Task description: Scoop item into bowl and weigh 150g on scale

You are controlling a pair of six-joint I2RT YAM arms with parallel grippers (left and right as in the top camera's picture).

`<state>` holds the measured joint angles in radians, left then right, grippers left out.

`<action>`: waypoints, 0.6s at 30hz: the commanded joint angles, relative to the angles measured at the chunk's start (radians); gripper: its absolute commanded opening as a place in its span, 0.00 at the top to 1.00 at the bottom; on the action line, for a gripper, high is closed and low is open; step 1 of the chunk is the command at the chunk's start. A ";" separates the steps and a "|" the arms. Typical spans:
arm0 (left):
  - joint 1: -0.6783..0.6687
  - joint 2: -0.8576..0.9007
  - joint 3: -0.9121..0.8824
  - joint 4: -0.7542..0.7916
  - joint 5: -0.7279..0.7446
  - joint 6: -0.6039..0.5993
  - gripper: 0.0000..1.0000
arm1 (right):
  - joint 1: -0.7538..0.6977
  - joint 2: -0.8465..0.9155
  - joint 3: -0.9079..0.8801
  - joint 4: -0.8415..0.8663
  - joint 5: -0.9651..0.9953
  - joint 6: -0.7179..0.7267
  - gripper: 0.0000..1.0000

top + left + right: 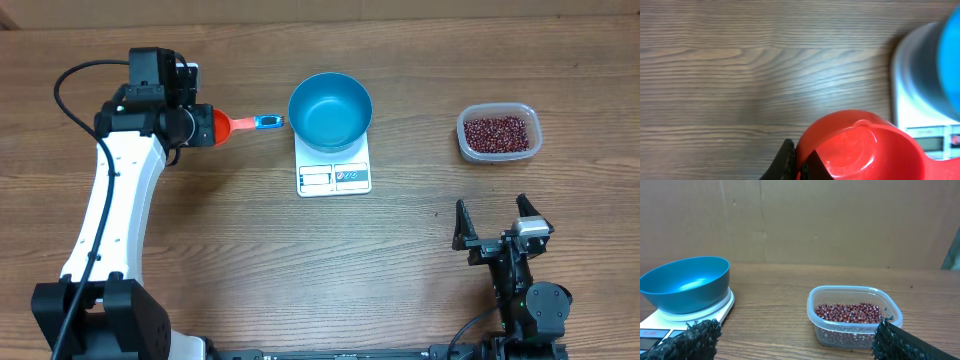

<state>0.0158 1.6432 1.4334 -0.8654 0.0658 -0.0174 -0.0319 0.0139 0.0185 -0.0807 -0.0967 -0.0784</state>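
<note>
Currently, at the far left, the left gripper [203, 127] is clamped fully closed on the cup end of the one red scoop [225, 126]. The cup is empty and its red handle points at the single blue bowl [330, 112]. That bowl is also empty and sits on the one white scale [334, 178]. Further right, the beans [497, 131] lie in a loose heap inside the one clear plastic tub [500, 158], far too many to count. They look small, hard and light, likely to roll and scatter, so I judge fingers useless on them: dig the scoop's cup in and carry it level. At the front right, the right gripper [491, 215] stands spread wide, holding nothing, well apart from the tub.
</note>
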 commanded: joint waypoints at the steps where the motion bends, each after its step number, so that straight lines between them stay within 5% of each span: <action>1: 0.008 -0.022 0.013 0.000 0.134 0.021 0.96 | 0.005 -0.011 -0.010 0.004 0.006 0.003 0.00; 9: 0.000 -0.022 0.013 -0.002 0.333 0.021 0.96 | 0.005 -0.011 -0.010 0.004 0.006 0.003 0.00; 18: -0.003 -0.022 0.013 -0.002 0.377 0.021 0.96 | 0.005 -0.011 -0.010 0.067 -0.051 0.005 0.00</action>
<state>0.0147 1.6424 1.4330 -0.8680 0.3988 -0.0177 -0.0322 0.0139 0.0185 -0.0357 -0.1200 -0.0788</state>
